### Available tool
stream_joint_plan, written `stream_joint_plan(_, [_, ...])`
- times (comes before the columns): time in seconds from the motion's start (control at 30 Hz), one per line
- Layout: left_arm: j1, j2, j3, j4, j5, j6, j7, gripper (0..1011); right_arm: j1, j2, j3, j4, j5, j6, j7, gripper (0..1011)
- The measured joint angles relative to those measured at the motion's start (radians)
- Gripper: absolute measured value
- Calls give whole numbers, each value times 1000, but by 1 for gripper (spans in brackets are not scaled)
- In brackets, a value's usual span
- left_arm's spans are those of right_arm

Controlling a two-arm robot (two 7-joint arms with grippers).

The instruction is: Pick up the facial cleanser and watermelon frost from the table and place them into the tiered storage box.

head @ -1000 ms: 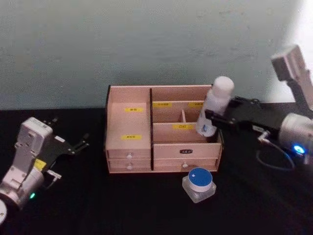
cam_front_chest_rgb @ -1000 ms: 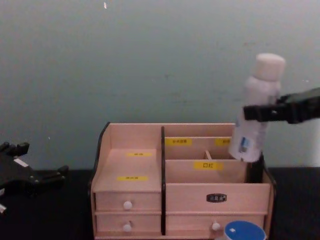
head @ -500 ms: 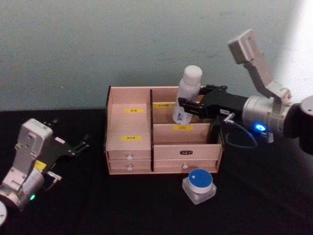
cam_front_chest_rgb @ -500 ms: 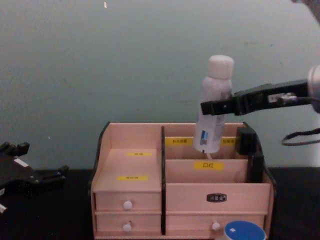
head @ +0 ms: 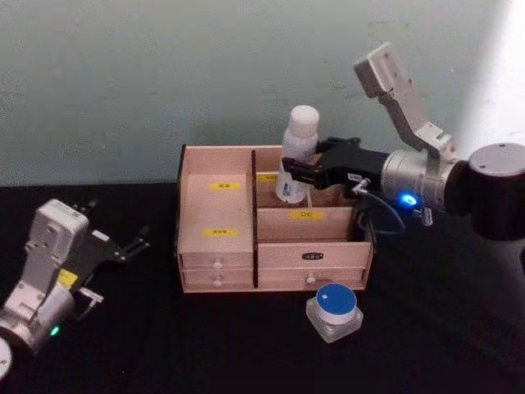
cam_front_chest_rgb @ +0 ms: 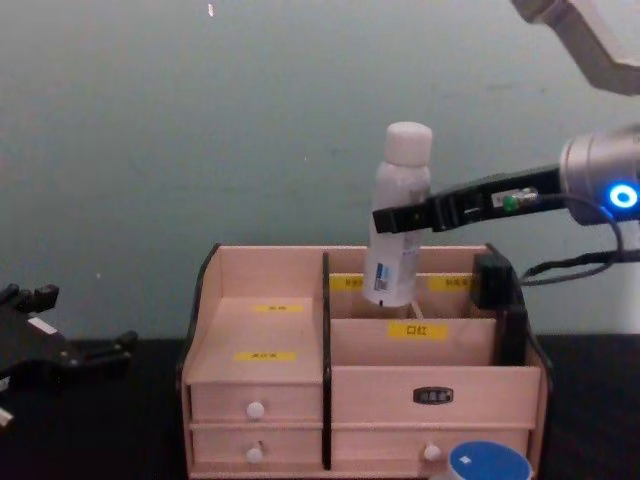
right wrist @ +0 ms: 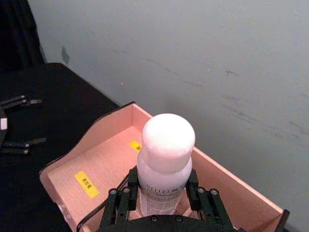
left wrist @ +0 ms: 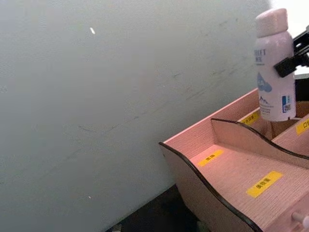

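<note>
1. Change noted: the right tool [head: 299, 170] has carried the bottle [cam_front_chest_rgb: 400, 185] leftward along the back row of the box [head: 312, 254]. A second ago the bottle was over the right end. It now hangs over the rear slot just right of the dark centre divider.
2. Nearest: the blue-lidded jar [head: 335, 308] sits on the tabletop [head: 205, 336], just in front of the box's lower right drawer. Nothing grips it.
3. The left tool [head: 116, 222] is held still above the tabletop, well apart from the box on its left side, with its fingers spread wide and empty.
4. The box's drawers are closed. No item rests in its open slots yet.
5. Farthest: the right tool is clamped around the bottle's middle. The bottle is nearly upright, with its cap leaning slightly to the right. Its base is level with the yellow labels of the rear row, at the mouth of that slot.
6. Assessment: the first placement is about half done, as the bottle needs lowering and release. The divider alongside is the likely snag. The jar remains.
</note>
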Motion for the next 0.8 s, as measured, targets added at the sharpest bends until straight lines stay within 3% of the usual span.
stream_joint_plan(0.43, [0,0,0,0,0,0,0,1001,35,-40,-9,74,-27,-14,11,593])
stream_joint_plan(0.8, [0,0,0,0,0,0,0,1001,38,-52,-8,97,-46,-18,14,593])
